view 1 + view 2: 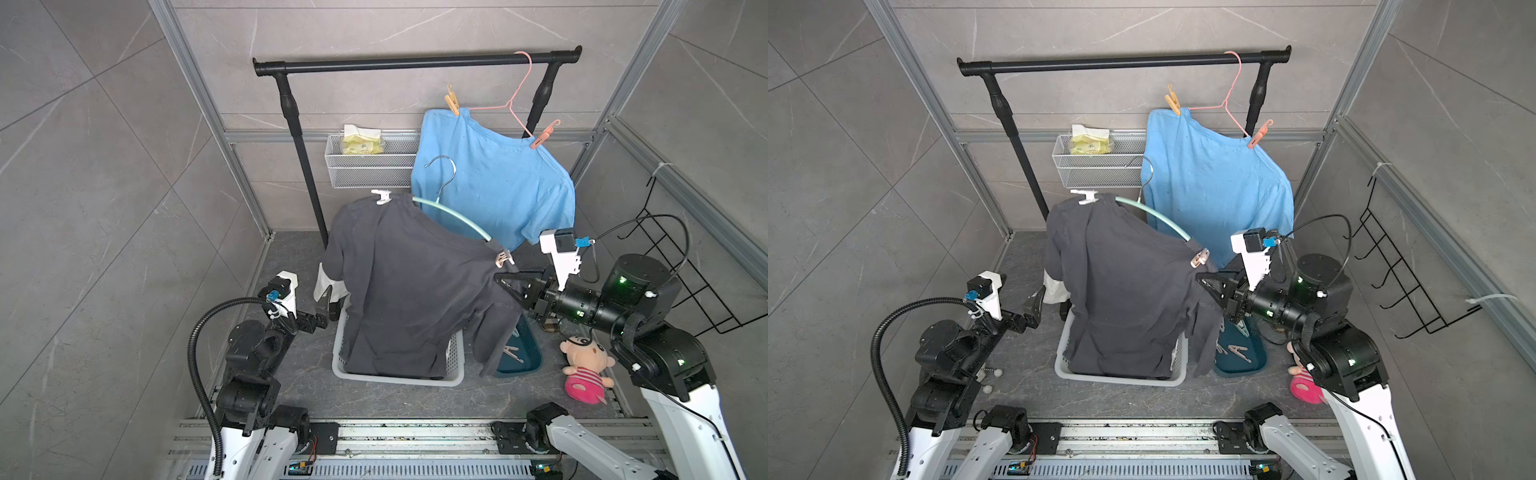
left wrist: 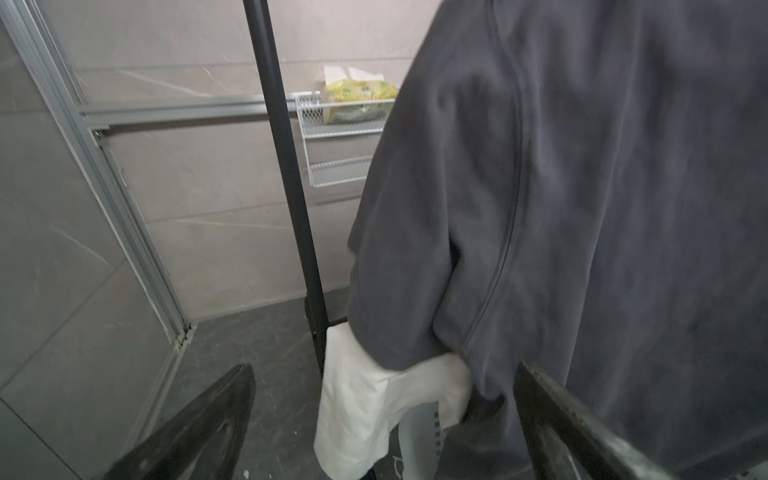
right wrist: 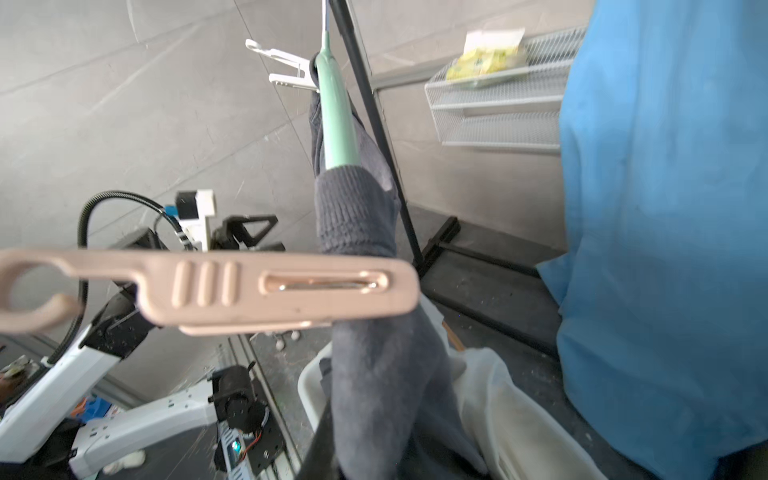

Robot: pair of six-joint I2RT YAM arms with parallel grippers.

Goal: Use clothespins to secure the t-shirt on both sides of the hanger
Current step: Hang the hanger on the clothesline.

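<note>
Dark grey knit t-shirt draped over a smooth mint-green curved hanger, its hem sagging into a white slotted plastic basket. A forked white clothespin clamps one shoulder and a flat, ribbed pink clothespin the other, just beside the right pincer, which is closed on the t-shirt fabric there. The left pincer stands wide open and empty, beside the sleeve

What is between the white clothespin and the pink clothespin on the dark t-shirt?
In both top views: the mint-green hanger arm, bare at the neck of the dark t-shirt, runs from near the white clothespin to the pink clothespin.
</note>
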